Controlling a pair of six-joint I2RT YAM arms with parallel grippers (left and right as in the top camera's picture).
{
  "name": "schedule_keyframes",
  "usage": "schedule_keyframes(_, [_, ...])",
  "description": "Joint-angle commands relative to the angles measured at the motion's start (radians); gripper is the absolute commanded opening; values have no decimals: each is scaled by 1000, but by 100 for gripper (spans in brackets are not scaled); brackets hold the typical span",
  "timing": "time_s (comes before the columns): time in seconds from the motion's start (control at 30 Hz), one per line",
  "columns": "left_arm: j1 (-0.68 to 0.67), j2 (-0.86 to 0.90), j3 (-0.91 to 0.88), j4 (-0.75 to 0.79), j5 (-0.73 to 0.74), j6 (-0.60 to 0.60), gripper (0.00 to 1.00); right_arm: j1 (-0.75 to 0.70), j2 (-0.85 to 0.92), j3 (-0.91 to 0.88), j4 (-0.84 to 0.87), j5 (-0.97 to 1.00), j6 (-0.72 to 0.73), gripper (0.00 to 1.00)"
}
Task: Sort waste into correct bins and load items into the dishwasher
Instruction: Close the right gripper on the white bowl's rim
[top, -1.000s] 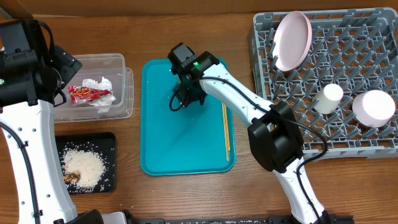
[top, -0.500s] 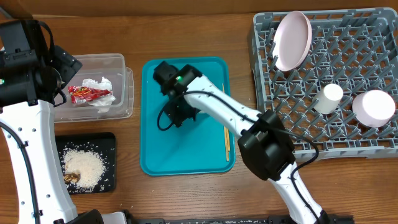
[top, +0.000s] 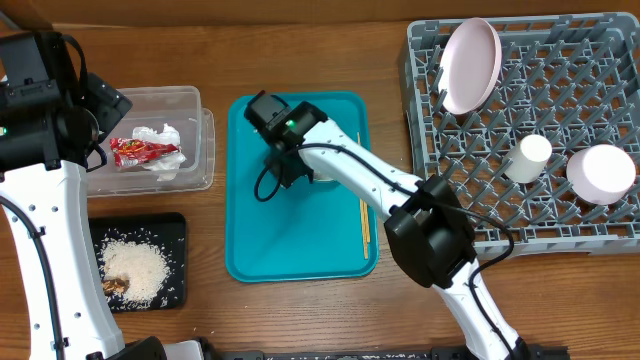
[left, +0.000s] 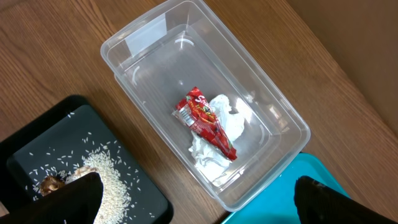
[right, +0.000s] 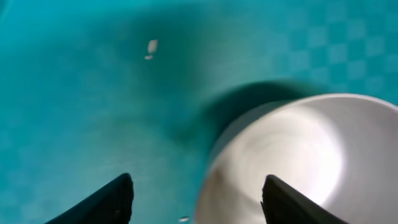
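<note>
right wrist: white dish (right: 292, 155) lies at 3 o'clock of the open right claw (right: 198, 186), its rim between the jaws, ungripped.

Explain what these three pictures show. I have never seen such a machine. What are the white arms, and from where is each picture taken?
Two white robot arms work at a wooden table. One picture looks down from above; the other two come from a camera on each wrist. The left fingers are wide open over a clear tub holding a red wrapper and tissue; beside it a black tray holds rice. The right fingers are open over a small white dish on the teal tray, where chopsticks lie. Neither seems to hold anything. A plate, a cup and a bowl are in the grey rack.
</note>
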Motion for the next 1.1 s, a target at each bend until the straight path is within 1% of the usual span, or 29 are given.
schedule_keyframes(0.0, [-1,3,8,3,4,9,100,-5,16,1,4,4,5,55])
schedule_keyframes(0.1, [-1,3,8,3,4,10,100,-5,16,-3,6,-29,6,52])
schedule_keyframes(0.33, [-1,3,8,3,4,9,100,-5,16,-75,35,-57,34,51])
schedule_keyframes(0.4, [-1,3,8,3,4,9,100,-4,16,-90,36,-66,35,49])
schedule_keyframes(0.63, [-1,3,8,3,4,9,100,-3,14,-54,16,-62,47,42])
schedule_keyframes(0.77, [-1,3,8,3,4,9,100,-3,13,-16,-8,-62,50,33])
schedule_keyframes(0.97, [-1,3,8,3,4,9,100,-3,12,-2,-32,-63,70,7])
schedule_keyframes(1.0, [-1,3,8,3,4,9,100,-3,12,-2,-35,-63,79,4])
schedule_keyframes(1.07, [-1,3,8,3,4,9,100,-3,11,-2,-43,-65,80,4])
